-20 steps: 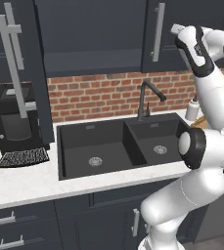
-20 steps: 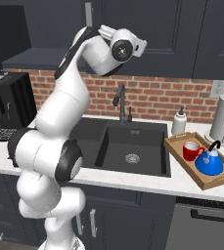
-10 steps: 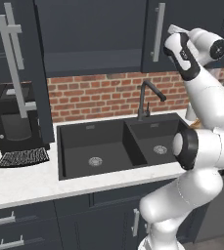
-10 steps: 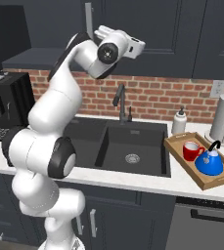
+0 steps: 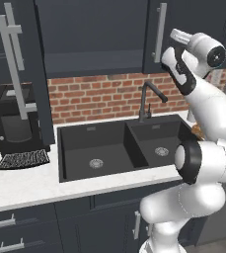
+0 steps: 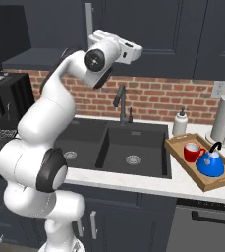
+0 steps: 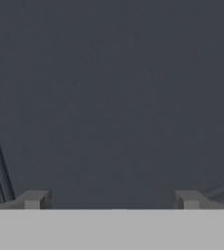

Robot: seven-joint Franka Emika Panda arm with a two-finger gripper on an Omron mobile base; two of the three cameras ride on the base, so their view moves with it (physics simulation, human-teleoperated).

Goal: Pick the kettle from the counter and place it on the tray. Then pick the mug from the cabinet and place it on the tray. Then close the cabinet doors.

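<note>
Pincer [image 7: 111, 200], fingers spread and gripping nothing, is facing the right cabinet door [image 5: 181, 34]; it is already shut.

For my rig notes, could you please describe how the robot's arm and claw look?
The arm is glossy white, made of rounded tubular segments with dark grey to black joint rings and round end caps. No cables or markings show. The claw has two small, blocky, dark grey fingertips.

mug [image 6: 192, 151] and kettle [image 6: 210, 163] on tray [image 6: 182, 160], right of sink [image 6: 114, 147]
</note>
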